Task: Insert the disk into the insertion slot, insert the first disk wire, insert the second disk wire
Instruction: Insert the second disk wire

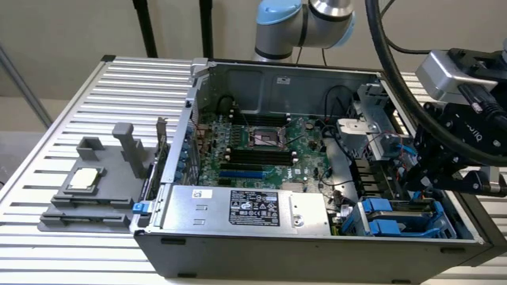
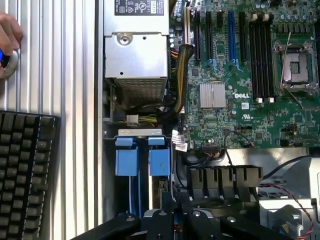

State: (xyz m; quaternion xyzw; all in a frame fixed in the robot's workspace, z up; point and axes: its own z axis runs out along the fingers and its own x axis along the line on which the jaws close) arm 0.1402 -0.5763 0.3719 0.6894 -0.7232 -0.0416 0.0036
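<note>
The insertion slot (image 1: 400, 218) sits in the open computer case's front corner at the exterior view's right, a grey-blue bay with bright blue clip tabs (image 2: 127, 161). Only a thin green edge (image 2: 162, 187) shows between the blue parts, so the disk is hidden. My black gripper (image 1: 421, 181) hangs just above the bay's inner end, nearly shut; I cannot tell whether anything is between its fingers. In the wrist view the gripper (image 2: 172, 212) stands over the bay beside a bunch of labelled cable plugs (image 2: 180, 142).
The power supply (image 1: 246, 208) with a black label lies beside the bay. A motherboard (image 1: 262, 145) fills the case floor. A grey fixture (image 1: 95, 190) with upright posts stands on the slatted table. A hand (image 2: 9, 35) rests on a button near a black keyboard (image 2: 25, 170).
</note>
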